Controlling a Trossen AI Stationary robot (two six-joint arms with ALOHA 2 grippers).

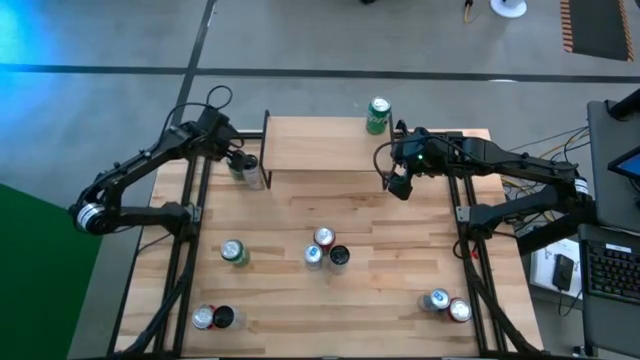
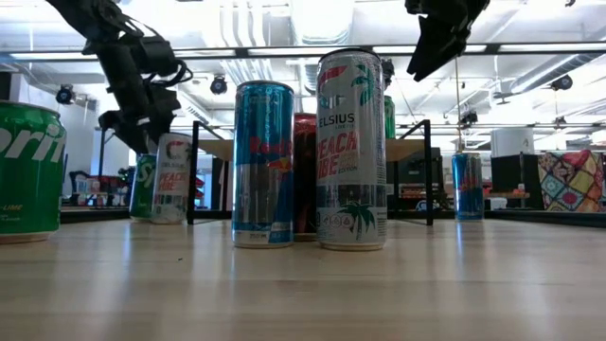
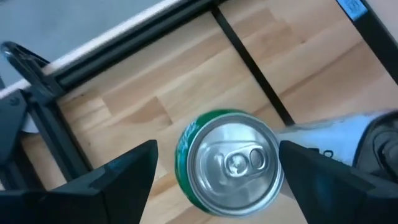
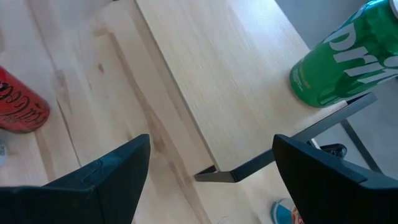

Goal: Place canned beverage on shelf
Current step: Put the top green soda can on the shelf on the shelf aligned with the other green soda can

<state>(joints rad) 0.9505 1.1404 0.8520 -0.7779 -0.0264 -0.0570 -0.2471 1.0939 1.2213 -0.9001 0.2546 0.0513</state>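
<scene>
A keyboard (image 1: 609,268) is lying at the right edge, and a green mat (image 1: 40,270) is covering the floor at left.

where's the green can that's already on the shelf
In the high view the green can stands upright on the shelf at its far right corner, just beyond the right gripper.

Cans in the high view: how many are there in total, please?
11. One green can on the shelf; two at the left tool; one mid-left; three central; two bottom-left; two bottom-right. The arms may hide more.
</scene>
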